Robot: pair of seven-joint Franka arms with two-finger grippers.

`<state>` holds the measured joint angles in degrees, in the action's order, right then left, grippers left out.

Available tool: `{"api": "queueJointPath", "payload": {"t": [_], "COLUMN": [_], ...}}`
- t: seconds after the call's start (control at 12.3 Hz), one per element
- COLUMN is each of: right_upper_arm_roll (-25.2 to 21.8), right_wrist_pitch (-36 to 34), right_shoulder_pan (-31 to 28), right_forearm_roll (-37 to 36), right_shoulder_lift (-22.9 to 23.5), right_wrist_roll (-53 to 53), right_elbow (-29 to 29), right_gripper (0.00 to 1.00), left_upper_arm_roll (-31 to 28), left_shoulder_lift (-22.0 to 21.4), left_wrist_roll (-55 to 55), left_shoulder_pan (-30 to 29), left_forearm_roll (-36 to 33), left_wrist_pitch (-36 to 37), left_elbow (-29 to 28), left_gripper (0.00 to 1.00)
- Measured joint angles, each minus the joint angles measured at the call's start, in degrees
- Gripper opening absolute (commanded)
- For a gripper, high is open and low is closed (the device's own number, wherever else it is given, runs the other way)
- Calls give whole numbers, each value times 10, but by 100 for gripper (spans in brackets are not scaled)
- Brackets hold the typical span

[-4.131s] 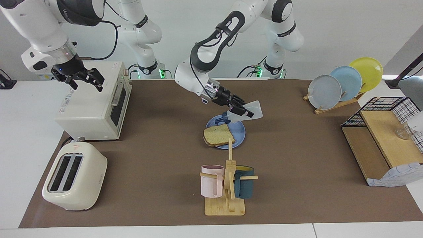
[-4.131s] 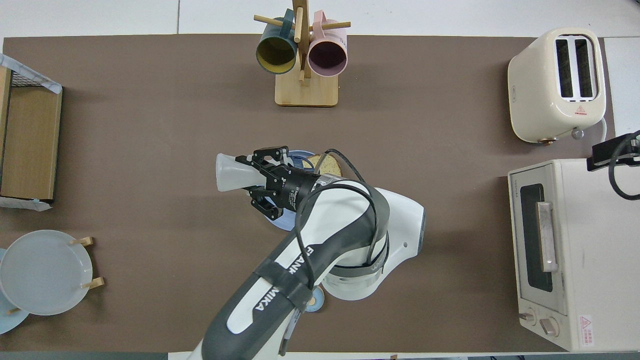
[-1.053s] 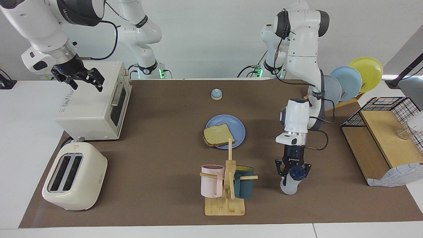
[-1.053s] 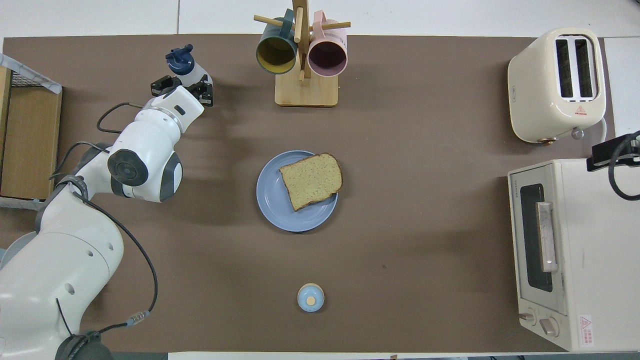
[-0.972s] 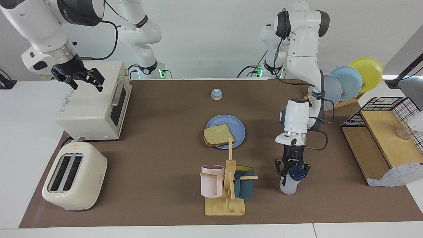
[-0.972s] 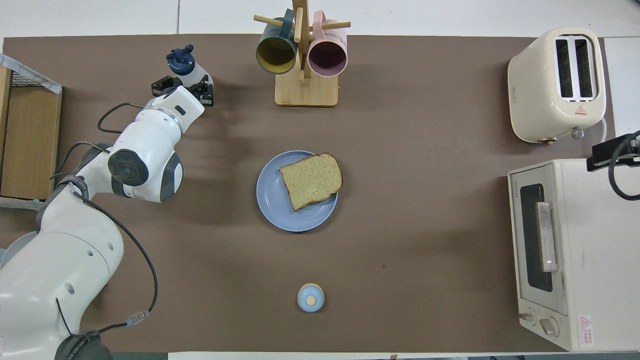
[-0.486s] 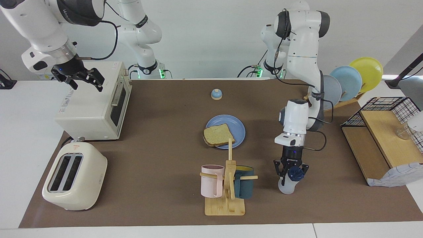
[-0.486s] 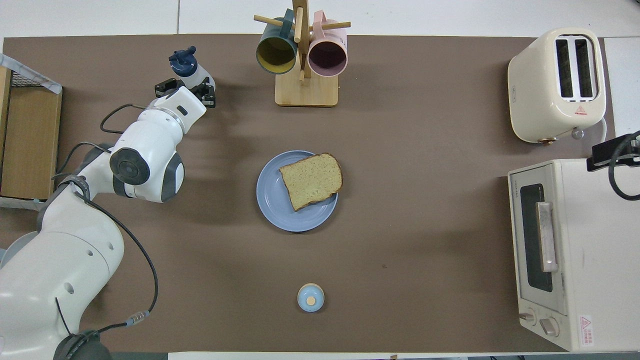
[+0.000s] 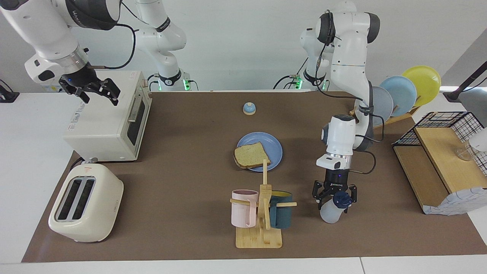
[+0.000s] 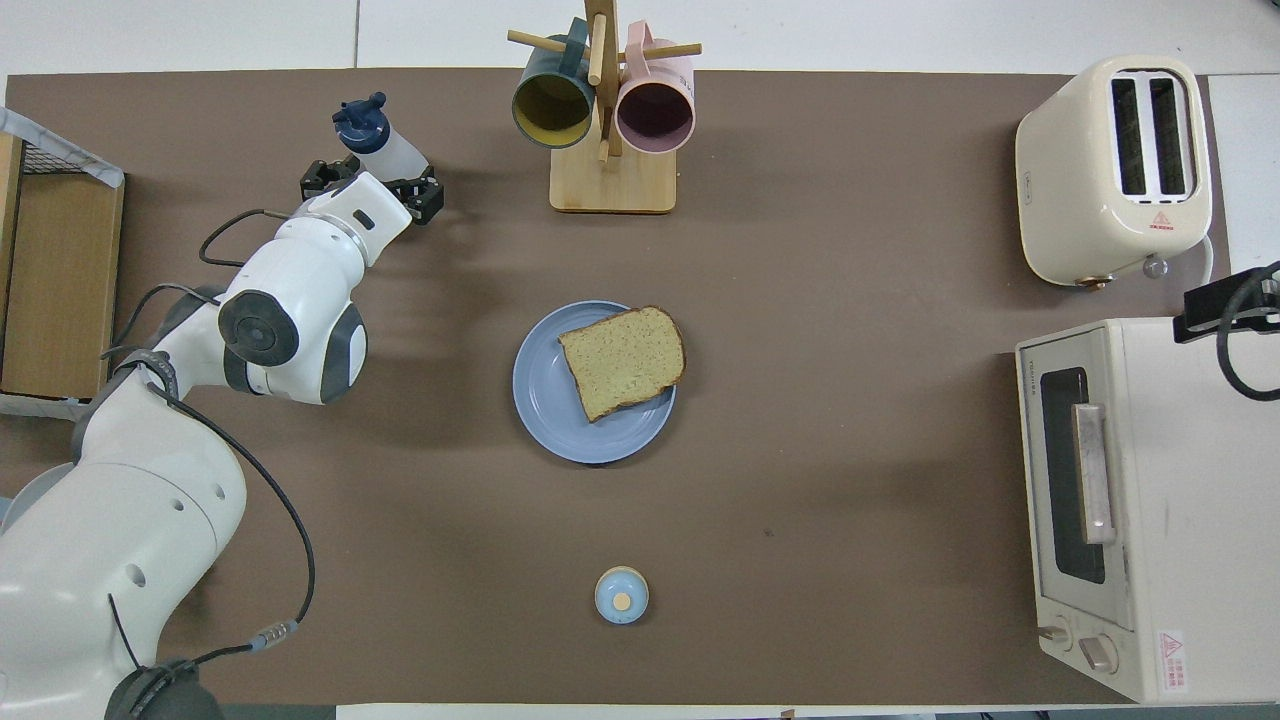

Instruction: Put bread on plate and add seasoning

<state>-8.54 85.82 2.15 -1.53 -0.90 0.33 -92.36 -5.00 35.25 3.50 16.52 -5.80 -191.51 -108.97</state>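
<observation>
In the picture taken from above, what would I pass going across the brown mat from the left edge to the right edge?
Wooden shelf → seasoning bottle, with the left gripper open around it → mug rack → plate with the bread → toaster and toaster oven.

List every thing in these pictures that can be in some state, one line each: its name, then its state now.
bread: lying flat on the plate.
plate: flat on the table, holding the bread.
seasoning: standing on the table, cap on, between the left claw's open fingers.
left claw: open, around the seasoning.
right claw: open, empty, waiting over the oven.
oven: door shut.
toaster: slots empty.
mugs: hanging on the rack.
</observation>
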Motion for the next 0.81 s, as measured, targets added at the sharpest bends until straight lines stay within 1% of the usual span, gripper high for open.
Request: {"api": "queueJointPath", "payload": {"t": [0.32,0.49,0.65,0.73,0.81], "right_upper_arm_roll": [0,0,0,0,0], "right_wrist_pitch": [0,0,0,0,0], "right_shoulder_pan": [0,0,0,0,0], "right_forearm_roll": [0,0,0,0,0], "right_shoulder_lift": [0,0,0,0,0], "right_wrist_roll": [0,0,0,0,0], "right_elbow": [0,0,0,0,0], "right_gripper": [100,100,100,100,100], "left_upper_arm_roll": [0,1,3,5,9], "left_shoulder_lift": [-1,-14,-58,-90,-129], "left_wrist_roll": [1,2,2,2,3], "left_shoulder_pan": [-9,-10,-10,-9,-6], "left_forearm_roll": [0,0,0,0,0], "left_wrist_pitch": [-2,-2,-2,3,25], "left_elbow": [-13,-34,-87,-121,-154], "left_gripper": [100,100,100,100,100]}}
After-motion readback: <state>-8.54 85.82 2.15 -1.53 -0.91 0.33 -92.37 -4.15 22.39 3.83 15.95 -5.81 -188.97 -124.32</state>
